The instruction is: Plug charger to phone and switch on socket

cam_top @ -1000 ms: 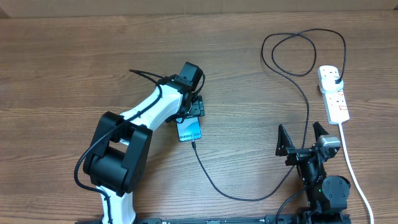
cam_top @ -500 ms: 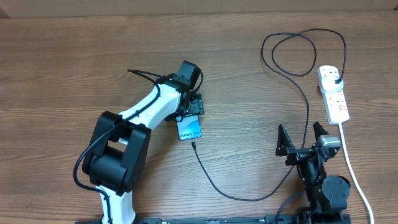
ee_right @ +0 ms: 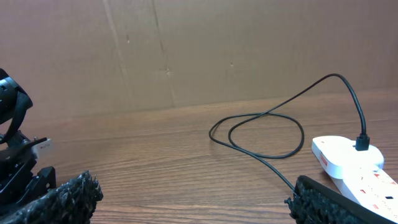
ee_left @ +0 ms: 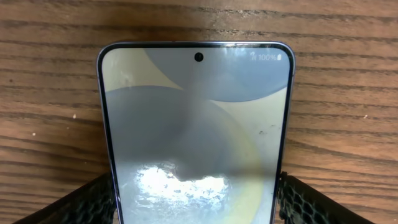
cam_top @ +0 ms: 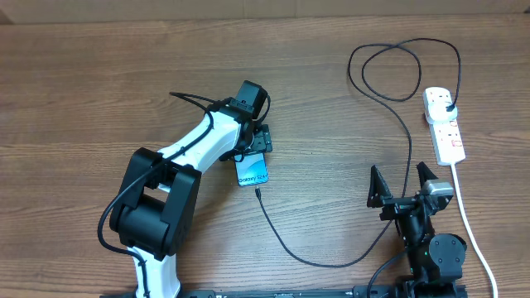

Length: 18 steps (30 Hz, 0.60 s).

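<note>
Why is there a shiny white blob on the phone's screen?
Left wrist view: that's glare, a bright light bouncing off the glass of the phone, low on the screen; the wood around it stays sharp. Overhead view: even light, no blob on the screen.

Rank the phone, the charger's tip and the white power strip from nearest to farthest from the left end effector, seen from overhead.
1. Phone, lying between the fingers of the left end effector.
2. Charger's tip, at the phone's other end, away from the fingers.
3. Power strip, far off to the right.
</note>
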### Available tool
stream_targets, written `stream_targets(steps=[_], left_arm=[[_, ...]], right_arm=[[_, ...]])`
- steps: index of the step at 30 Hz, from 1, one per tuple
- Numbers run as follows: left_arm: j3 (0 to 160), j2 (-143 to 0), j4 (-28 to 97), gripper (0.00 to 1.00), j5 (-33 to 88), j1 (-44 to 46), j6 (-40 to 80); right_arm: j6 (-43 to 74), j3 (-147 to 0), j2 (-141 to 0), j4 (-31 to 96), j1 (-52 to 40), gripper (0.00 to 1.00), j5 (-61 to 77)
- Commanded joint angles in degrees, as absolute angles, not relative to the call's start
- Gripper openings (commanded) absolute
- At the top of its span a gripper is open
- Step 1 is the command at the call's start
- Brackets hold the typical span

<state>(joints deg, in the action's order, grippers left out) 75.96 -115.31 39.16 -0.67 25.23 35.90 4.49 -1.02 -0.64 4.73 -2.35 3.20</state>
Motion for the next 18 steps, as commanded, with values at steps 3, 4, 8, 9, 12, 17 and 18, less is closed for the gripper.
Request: stream_targets(steps=[3,4,8,9,12,17,18], left_arm=[[74.15,-120.11,38.72,0.76,1.54,24.75,35.99],[74.15,-120.11,38.72,0.75,1.56,24.75,35.99],[74.15,-120.14,38.70,0.73,1.56,24.75,36.01],[74.15,-120.14,38.70,0.73,1.58,24.75,36.01],[74.15,-120.14,38.74,0.70,1.56,24.75,36.01],[74.15,-120.11,38.96,0.57,1.80,24.75,35.99],[74.15,-120.11,38.94,0.56,1.98,24.75,35.99]], right_arm=[[5.74,-0.45,-0.16,2.48,-2.61,1.00,9.34],[5.80,-0.49,-0.16,2.46,-2.61,1.00,11.46],[9.54,-1.63,-0.16,4.29,-2.61,1.00,14.11],[10.37,-2.66,-0.16,5.30,-2.61,1.00,14.09],[10.46,-6.81,-0.40,8.21,-2.61,1.00,14.02],[10.22,-19.14,-5.96,16.16,-2.61,1.00,14.02],[9.96,-22.22,-8.12,18.09,-2.61,1.00,14.02]])
